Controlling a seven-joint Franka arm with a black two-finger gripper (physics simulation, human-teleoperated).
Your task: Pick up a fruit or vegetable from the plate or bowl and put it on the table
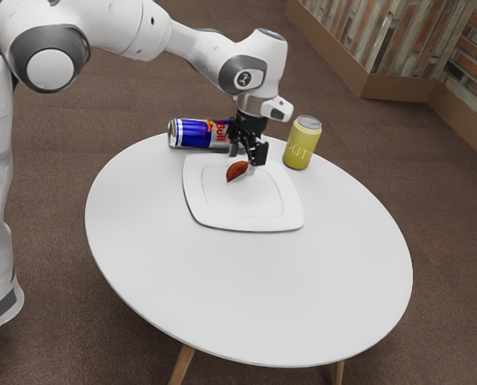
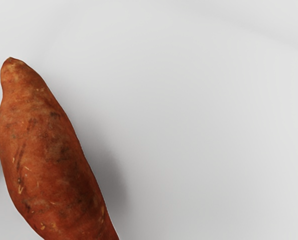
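one blue can (image 1: 192,134) lettered "bull"; yellow can (image 1: 302,144), writing partly legible; hand (image 1: 247,158) released, near sweet potato (image 1: 236,171)

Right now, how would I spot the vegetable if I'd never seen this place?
Find the round white table, then the squarish white plate on it. On the plate lies a reddish-orange sweet potato. It is rough-skinned and tapered, unlike its neighbours, the yellow can and the blue-and-silver can.
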